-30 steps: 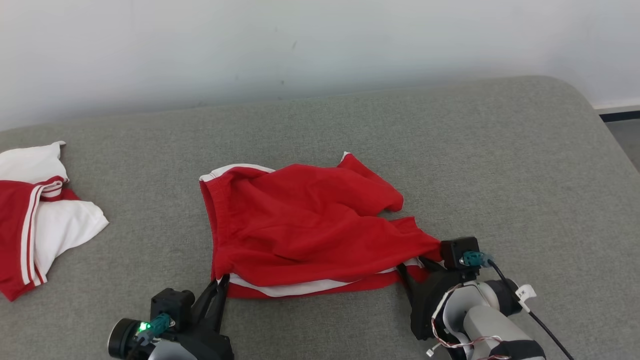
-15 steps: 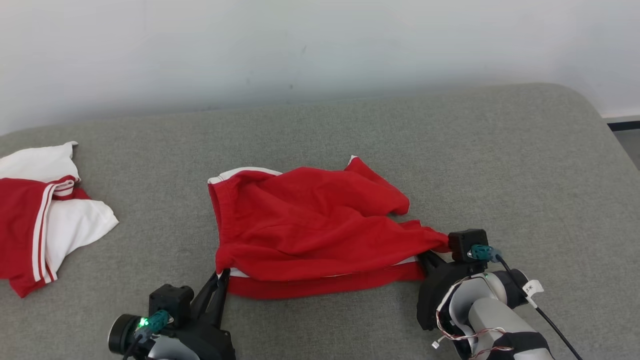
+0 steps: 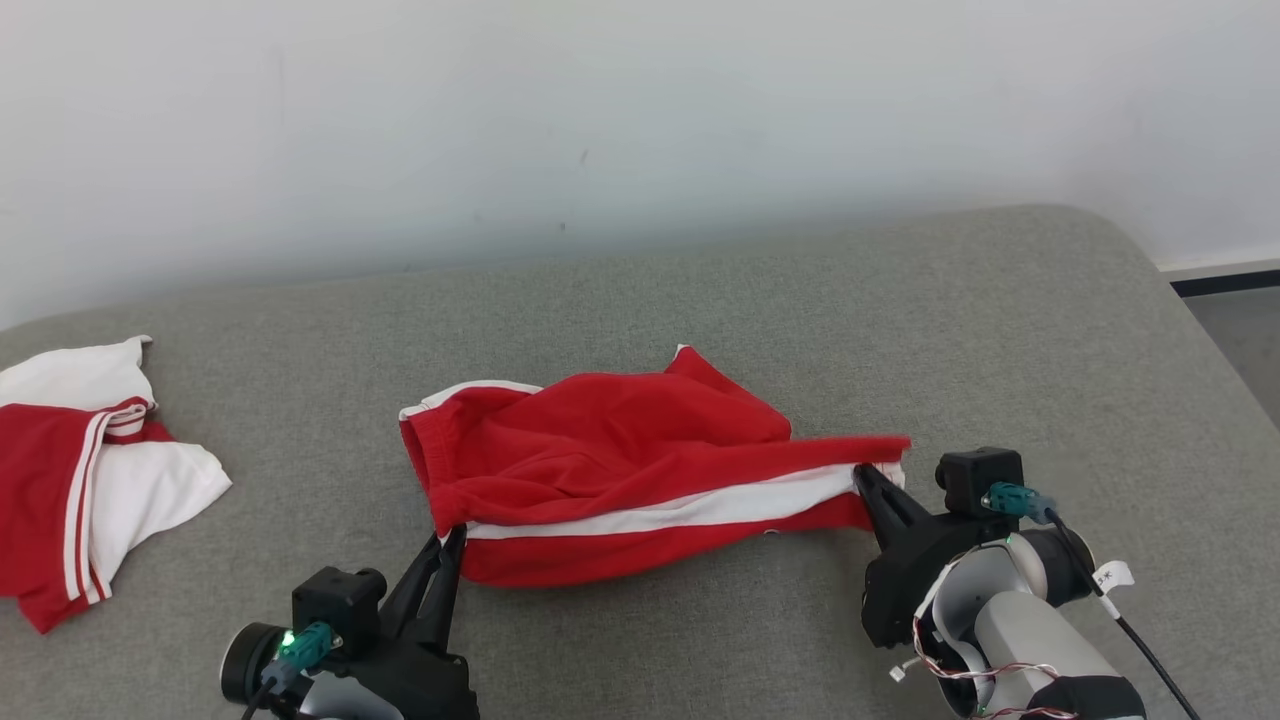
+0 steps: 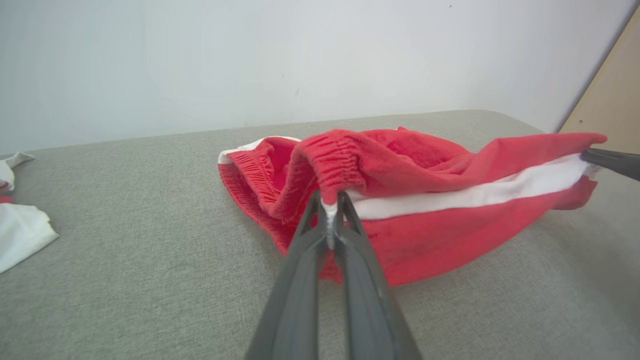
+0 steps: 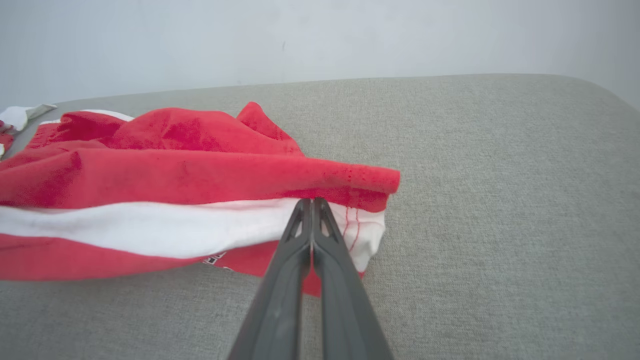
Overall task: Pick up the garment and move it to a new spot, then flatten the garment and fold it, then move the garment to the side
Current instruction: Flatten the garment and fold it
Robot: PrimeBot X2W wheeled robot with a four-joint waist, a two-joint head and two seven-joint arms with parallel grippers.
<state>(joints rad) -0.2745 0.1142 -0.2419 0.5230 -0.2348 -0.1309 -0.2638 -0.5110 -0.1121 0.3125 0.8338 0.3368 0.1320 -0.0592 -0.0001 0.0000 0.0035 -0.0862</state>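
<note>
While both arms draw a pair of red shorts (image 3: 640,480) taut along the white side stripe, the garment sits mid-cushion (image 3: 950,320), its near edge raised and the rest slumped back toward 12 o'clock. The left gripper (image 3: 452,535), at 7 o'clock of the shorts, is clenched on the elastic waistband corner where the stripe begins. The right gripper (image 3: 862,472), at 3 o'clock, is clamped on the hem end of the same stripe (its fingers meet with only cloth between them).

Holding the two ends of one seam looks deliberate. With that line stretched straight, the bunched cloth behind it can hang or drag out evenly, which suits either carrying the shorts to a fresh spot or laying them flat. By that reading the fold has not begun, as the far leg and waistband lie rumpled and doubled over.

At 9 o'clock, well apart, the other garment (image 3: 90,480), red and white, lies crumpled by the cushion's edge, out of the working area. A pale wall (image 3: 600,120) closes the scene at 12 o'clock. Nothing here serves as a container; both garments rest straight on the cushion.
</note>
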